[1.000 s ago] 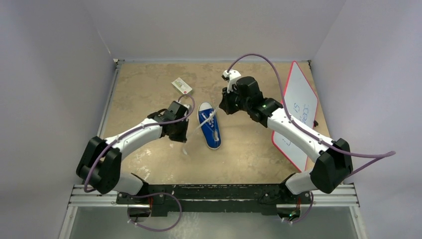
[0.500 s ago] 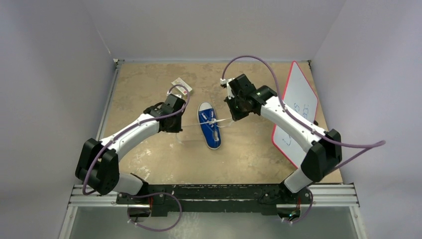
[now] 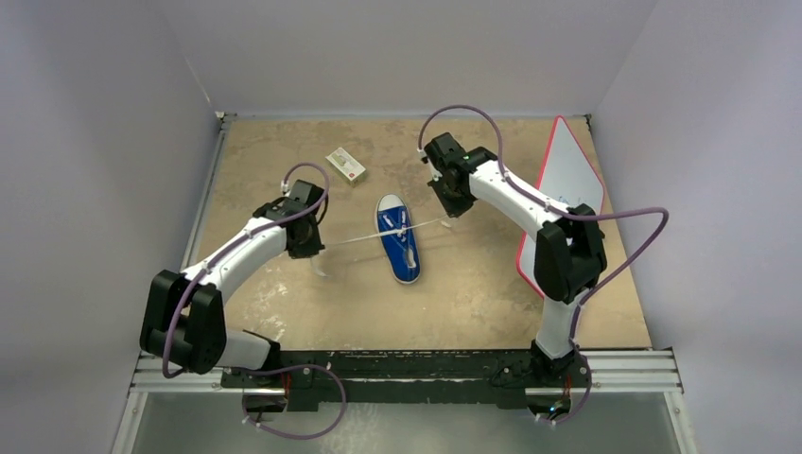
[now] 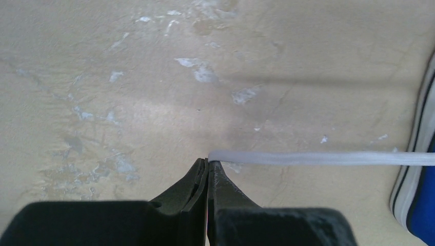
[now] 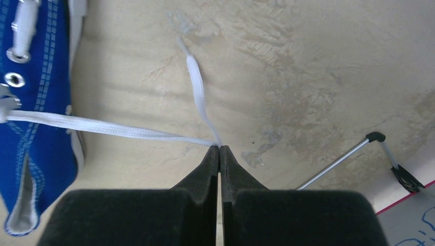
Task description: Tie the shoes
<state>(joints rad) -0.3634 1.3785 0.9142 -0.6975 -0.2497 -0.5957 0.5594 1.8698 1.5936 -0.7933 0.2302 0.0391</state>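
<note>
The blue sneaker (image 3: 399, 237) with white sole lies mid-table, toe pointing away from the arms. Its white laces run taut out to both sides. My left gripper (image 3: 317, 251) is to the sneaker's left, shut on one white lace (image 4: 318, 157); in the left wrist view the gripper (image 4: 208, 162) pinches the lace end at its tips and the sneaker's edge (image 4: 418, 205) shows at right. My right gripper (image 3: 452, 216) is to the sneaker's right, shut on the other lace (image 5: 107, 127); in the right wrist view the gripper (image 5: 219, 147) holds it, the loose lace tail (image 5: 196, 89) trails off, and the sneaker (image 5: 31, 123) sits at left.
A small white box with a red edge (image 3: 346, 164) lies behind and left of the sneaker. A whiteboard with a red frame (image 3: 566, 203) leans at the right wall; its metal leg (image 5: 338, 161) shows in the right wrist view. Walls enclose the table.
Both grippers have moved outward, away from the sneaker, the left going left and the right going right and down. The laces have been drawn into a nearly straight taut line across the shoe.
</note>
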